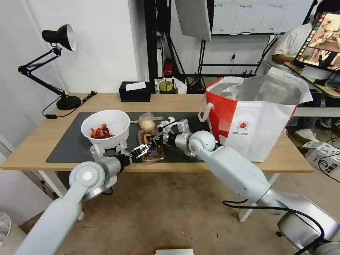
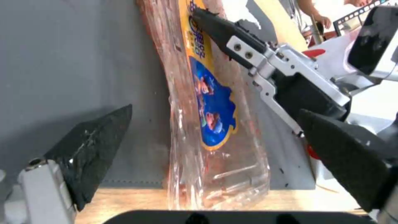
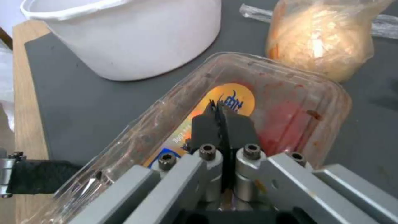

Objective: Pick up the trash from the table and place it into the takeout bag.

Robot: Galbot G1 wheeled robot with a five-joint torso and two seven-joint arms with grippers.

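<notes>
Pressing its clenched jaws apparently onto the clamshell tray (image 3: 265, 102), the right gripper (image 3: 222, 113) faced the left gripper (image 2: 207, 149), jaws released, on the tabletop (image 1: 35, 141).

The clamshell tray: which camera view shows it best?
The right wrist view: the clamshell tray spreads across it, smeared red, with the shut right gripper on its label. The left wrist view shows its edge between the open left gripper's fingers. The head view shows it small, between both grippers.

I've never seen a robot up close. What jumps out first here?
Both grippers meet at a greasy clear clamshell tray at the mat's near edge: the right gripper is pinched shut on its lid, the left gripper open around its end. Right of them towers the white-and-red takeout bag.
</notes>
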